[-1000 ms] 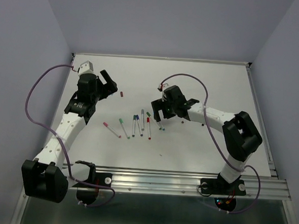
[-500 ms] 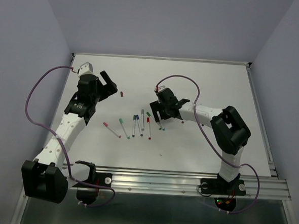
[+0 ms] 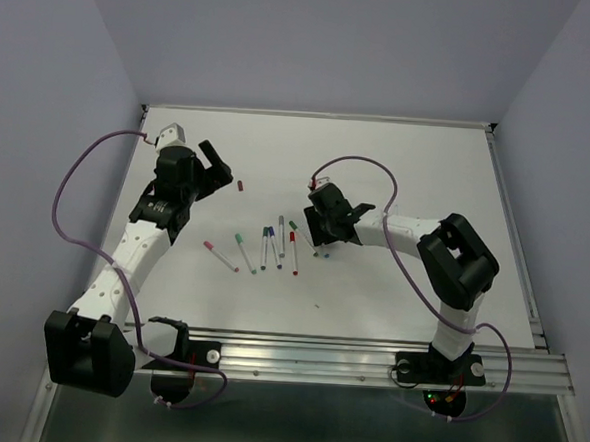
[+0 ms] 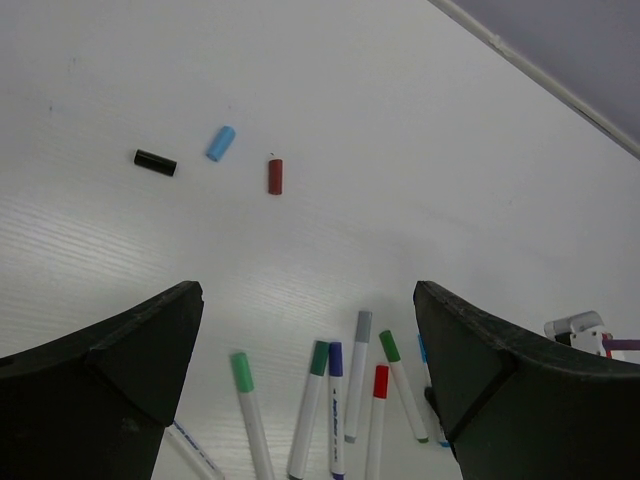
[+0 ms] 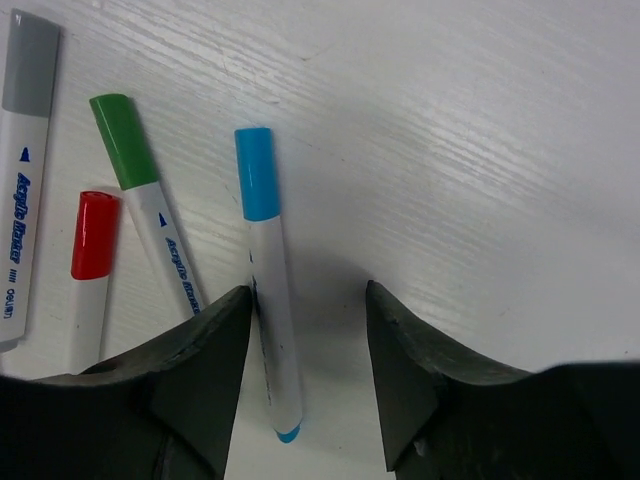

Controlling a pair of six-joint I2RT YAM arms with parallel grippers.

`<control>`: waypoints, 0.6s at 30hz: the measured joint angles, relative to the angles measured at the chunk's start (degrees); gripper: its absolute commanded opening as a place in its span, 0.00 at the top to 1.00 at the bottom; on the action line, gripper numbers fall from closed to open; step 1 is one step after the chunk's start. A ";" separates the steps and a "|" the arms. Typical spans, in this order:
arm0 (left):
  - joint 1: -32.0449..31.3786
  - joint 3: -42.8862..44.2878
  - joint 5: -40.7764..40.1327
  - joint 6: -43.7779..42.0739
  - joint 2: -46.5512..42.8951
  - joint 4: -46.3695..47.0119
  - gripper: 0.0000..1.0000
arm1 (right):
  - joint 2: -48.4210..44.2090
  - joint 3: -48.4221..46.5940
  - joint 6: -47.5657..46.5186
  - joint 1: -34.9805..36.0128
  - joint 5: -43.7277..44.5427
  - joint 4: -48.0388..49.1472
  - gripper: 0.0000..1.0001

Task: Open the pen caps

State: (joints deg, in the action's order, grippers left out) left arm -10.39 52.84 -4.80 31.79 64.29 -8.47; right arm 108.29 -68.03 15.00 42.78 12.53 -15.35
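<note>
The right gripper (image 5: pixel 305 300) stood open astride the blue-capped pen (image 5: pixel 268 280), gripping nothing; the left gripper (image 4: pixel 305 300) gaped empty, well apart from that pen

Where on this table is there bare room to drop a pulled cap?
Bare: the far table strip behind both grippers, and the right side beyond the right arm. Crowded: the pens mid-table beside the right gripper, and the loose red cap by the left gripper.

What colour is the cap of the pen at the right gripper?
Light blue: the cap, clearest in the right wrist view.
</note>
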 measured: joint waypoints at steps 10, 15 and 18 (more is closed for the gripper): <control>0.02 0.00 2.16 0.22 0.70 0.11 0.01 | -1.46 2.14 2.14 0.00 -0.85 0.85 0.99; 0.02 -0.96 8.72 0.28 1.42 2.67 0.01 | -1.57 1.86 2.34 0.00 -0.48 0.61 0.99; -0.07 -2.97 13.77 0.74 1.49 6.01 0.01 | -2.38 1.75 2.27 0.00 -0.57 -0.44 0.99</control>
State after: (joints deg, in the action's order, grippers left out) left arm -10.46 49.87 8.97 32.53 65.78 -2.46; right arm 105.91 -66.28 17.28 42.78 11.97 -15.79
